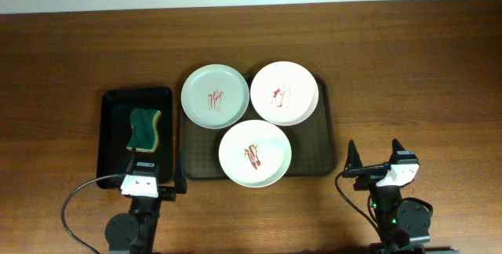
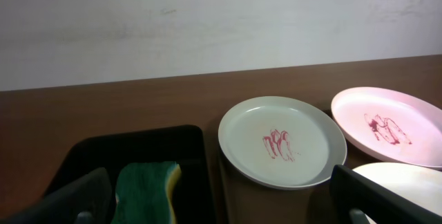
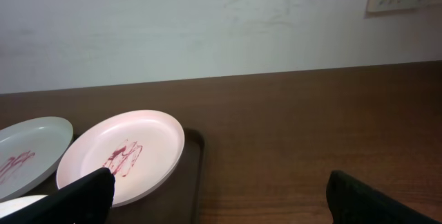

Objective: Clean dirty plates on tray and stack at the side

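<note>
Three white plates with red smears lie on the dark brown tray [image 1: 325, 148]: one at the back left [image 1: 214, 96], one at the back right [image 1: 284, 92], one at the front [image 1: 255, 153]. The back left plate [image 2: 282, 140] and back right plate [image 2: 390, 125] show in the left wrist view; the back right plate also shows in the right wrist view [image 3: 123, 154]. My left gripper [image 1: 154, 170] is open and empty at the table's front, near the black tray. My right gripper [image 1: 375, 158] is open and empty, right of the brown tray.
A smaller black tray [image 1: 118, 101] lies left of the brown tray and holds a green and yellow sponge [image 1: 145, 128], which also shows in the left wrist view [image 2: 146, 189]. A white wall runs behind the table.
</note>
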